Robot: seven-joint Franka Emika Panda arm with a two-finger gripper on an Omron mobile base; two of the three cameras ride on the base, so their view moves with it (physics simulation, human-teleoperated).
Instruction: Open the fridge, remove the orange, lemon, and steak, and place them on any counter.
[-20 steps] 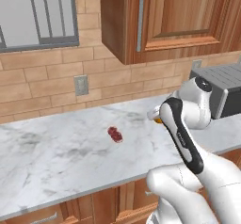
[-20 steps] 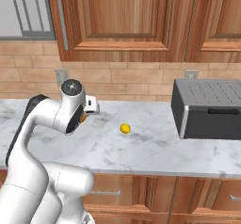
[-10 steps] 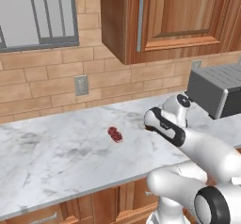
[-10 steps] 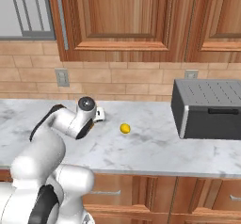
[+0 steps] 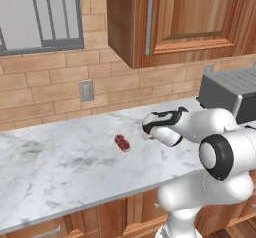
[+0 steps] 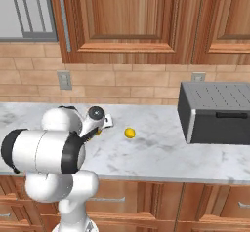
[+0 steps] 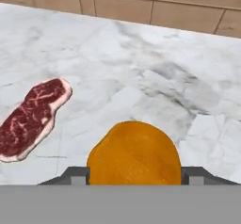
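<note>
Now the job looks to be setting the orange [image 7: 134,153] down; it sits low in the middle of the hand view, bracketed by the two dark tips of the jaws, which stand part-way open and closed on its sides. To do it well I would lower it till it touches the worktop [image 7: 155,68] before letting go, since a round, smooth fruit will roll on polished marble; better to part the jaws slowly and lift straight away. The steak [image 7: 30,116] lies at the left of that view, just beside the orange but apart from it, flat, dark red with pale marbling and a fatty rim; it will stay put. In the right base view the lemon [image 6: 129,133], a small glossy yellow oval, rests on the worktop right of the hand; keep clear of it. The slab is white-grey, veined and smooth, backed by tan brick.
</note>
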